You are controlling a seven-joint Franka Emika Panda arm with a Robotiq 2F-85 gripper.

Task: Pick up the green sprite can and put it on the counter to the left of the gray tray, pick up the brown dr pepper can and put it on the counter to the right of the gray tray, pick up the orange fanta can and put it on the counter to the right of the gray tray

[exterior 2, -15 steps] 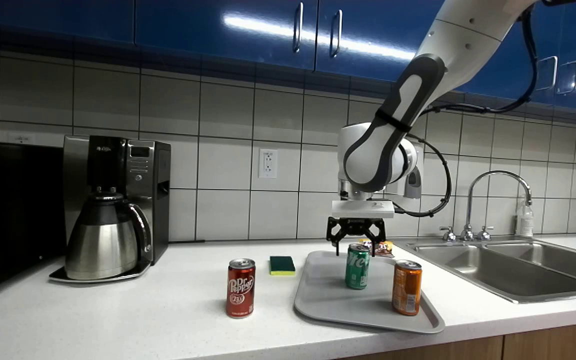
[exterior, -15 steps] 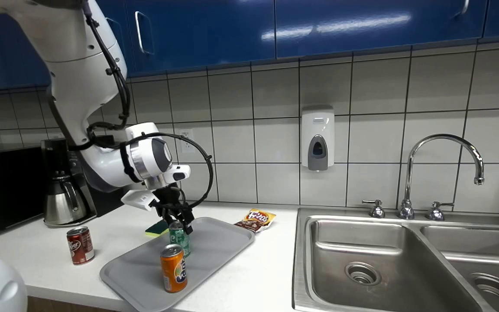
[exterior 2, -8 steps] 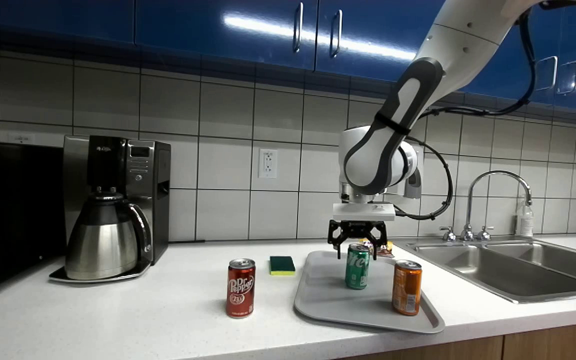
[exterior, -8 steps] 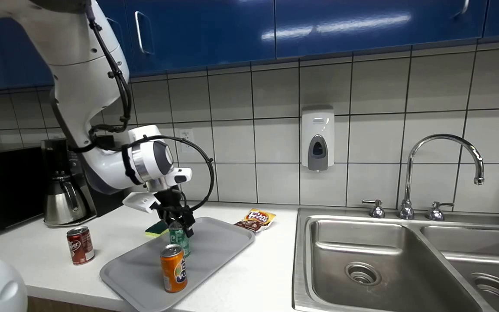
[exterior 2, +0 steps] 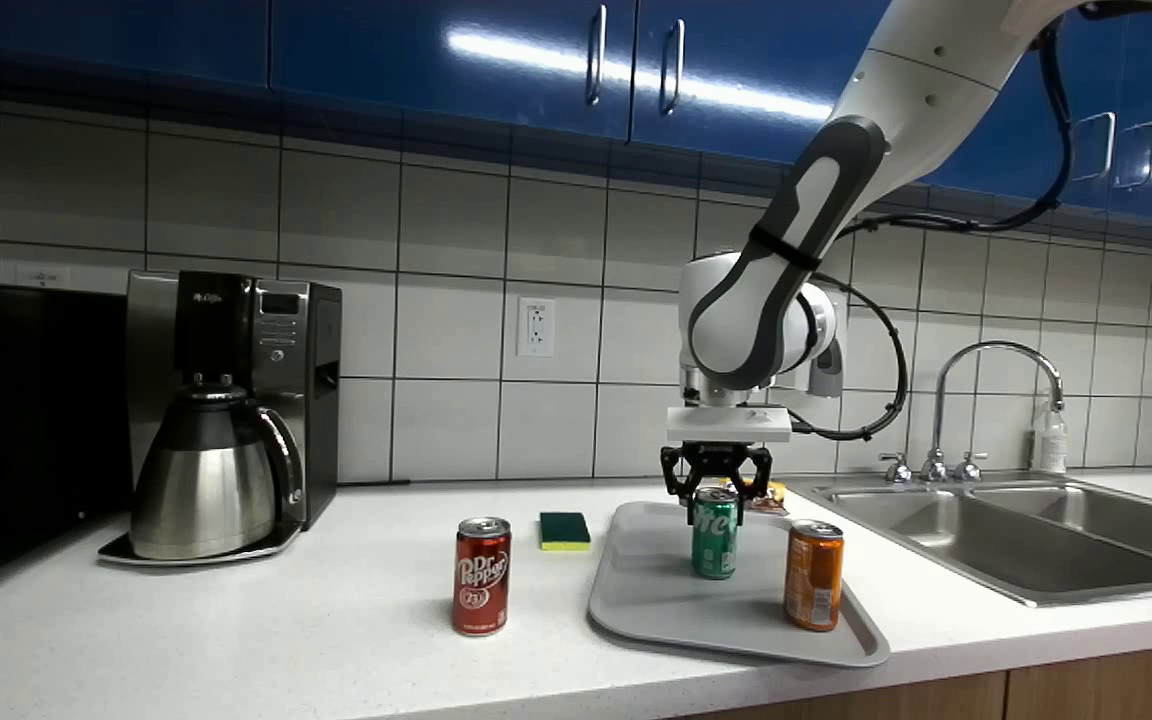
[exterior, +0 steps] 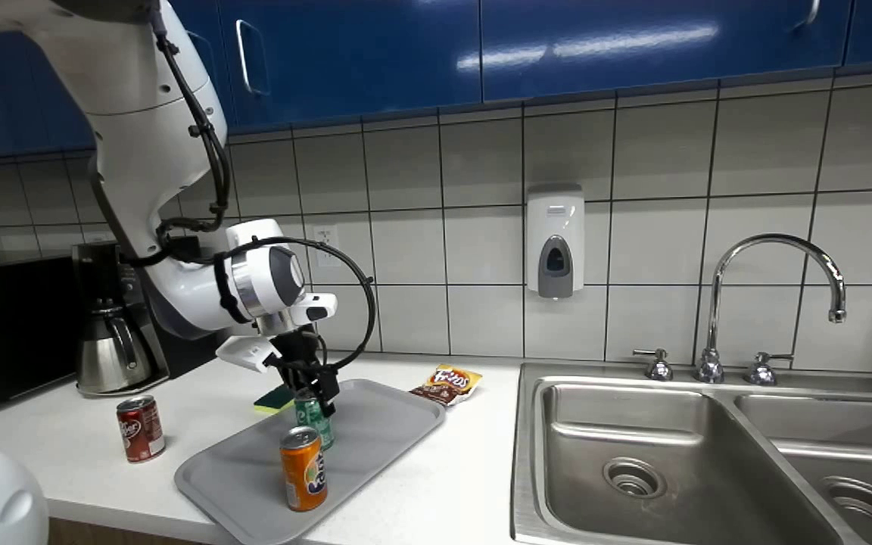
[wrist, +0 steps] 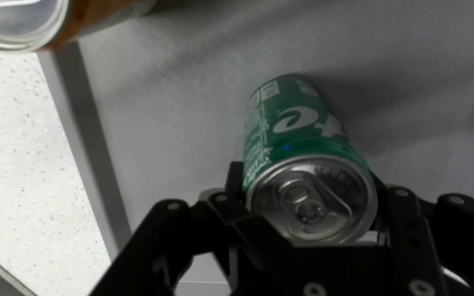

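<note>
The green sprite can [exterior 2: 714,552] stands on the gray tray [exterior 2: 648,595], its silver lid facing up at the wrist camera. My gripper [wrist: 307,176] is shut on the can's upper part, one finger against each side, seen from above in the wrist view. On the tray's near part is the orange fanta can [exterior: 303,471], upright and apart from the gripper; only its top portion [wrist: 17,24] shows in the wrist view. Off the tray, the brown dr pepper can [exterior 2: 482,580] stands upright on the pale counter [exterior 2: 276,640].
A green and yellow sponge [exterior 2: 564,531] lies beside the tray. Behind the tray is a snack bag [exterior: 447,384]. The steel double sink [exterior: 625,424] is set into the counter, and a coffee maker [exterior 2: 226,450] stands near the wall.
My gripper has come down slightly around the green sprite can, and its fingers have moved inward from both sides onto it. The other cans and the tray have stayed put.
</note>
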